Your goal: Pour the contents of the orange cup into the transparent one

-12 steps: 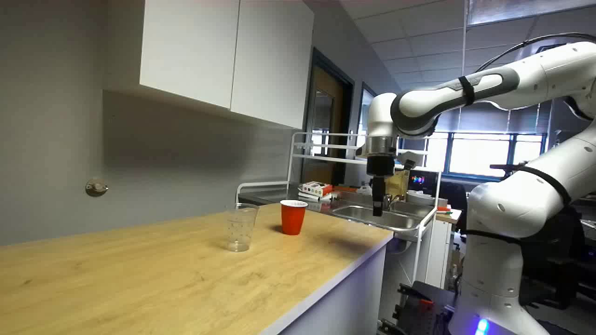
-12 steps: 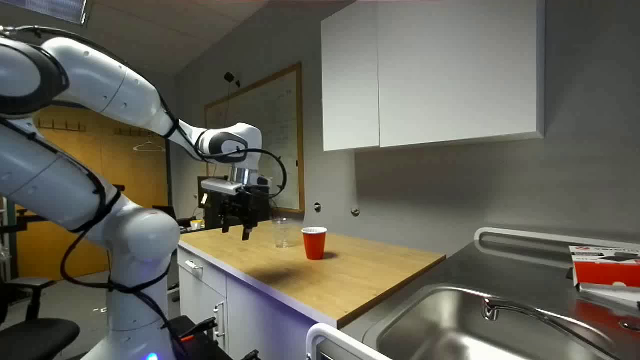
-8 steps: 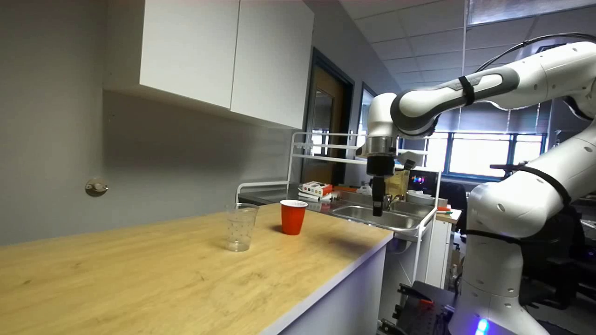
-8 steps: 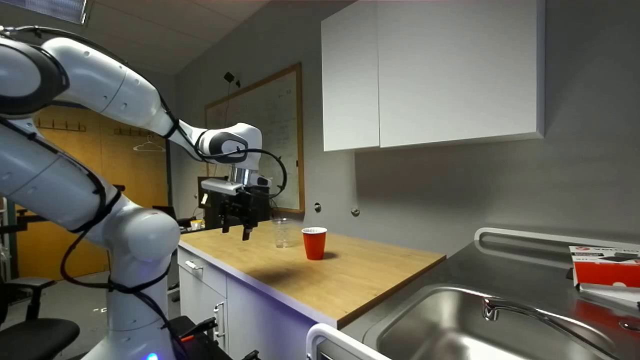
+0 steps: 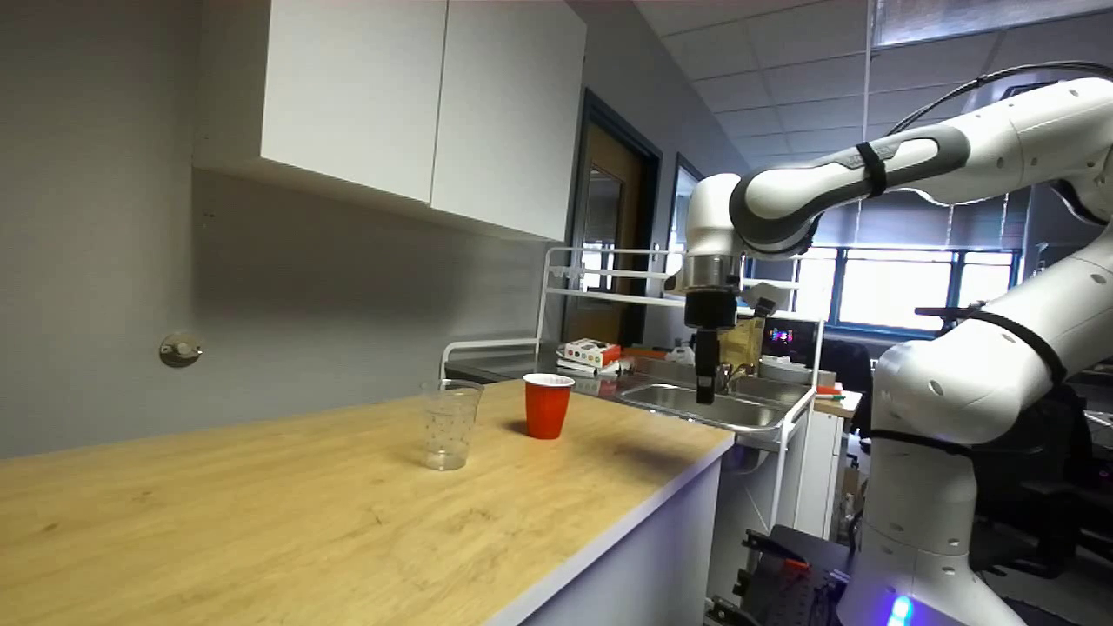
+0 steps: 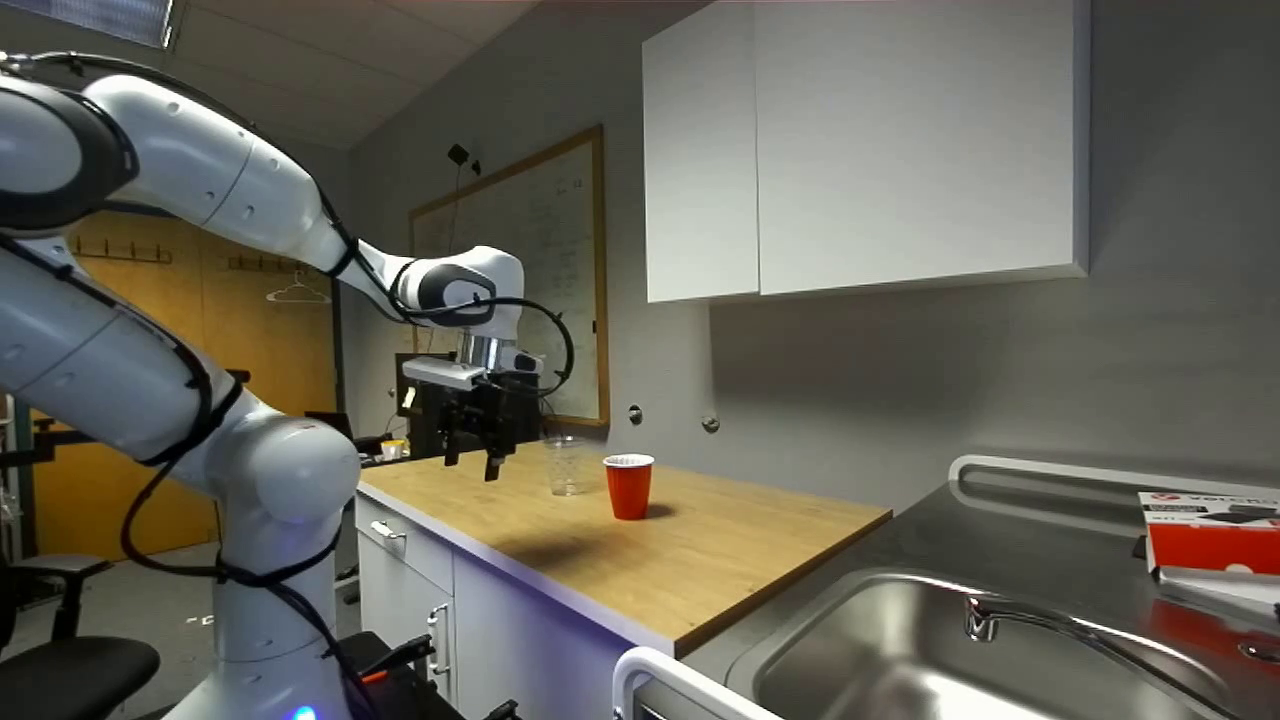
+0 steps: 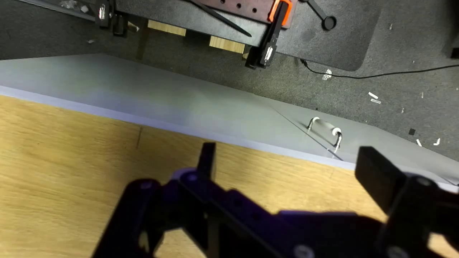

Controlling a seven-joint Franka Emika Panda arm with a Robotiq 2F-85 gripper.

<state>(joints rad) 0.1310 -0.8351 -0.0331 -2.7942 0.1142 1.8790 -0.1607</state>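
The orange cup (image 5: pixel 547 407) stands upright on the wooden counter and also shows in an exterior view (image 6: pixel 629 488). The transparent cup (image 5: pixel 449 428) stands upright a short way from it, also seen in an exterior view (image 6: pixel 566 468). Whatever the orange cup holds is hidden. My gripper points down in an exterior view (image 5: pixel 706 391) and hangs in the air near the counter's front edge, apart from both cups. In an exterior view (image 6: pixel 472 465) and the wrist view (image 7: pixel 287 161) its fingers are spread wide with nothing between them. Neither cup shows in the wrist view.
The wooden counter (image 5: pixel 261 522) ends at a front edge, with white drawers below. A steel sink (image 6: pixel 900 640) with a faucet lies beside it, framed by a white metal rack (image 5: pixel 539 304). White wall cabinets (image 6: pixel 870 150) hang above. A red and white box (image 6: pixel 1210 540) lies by the sink.
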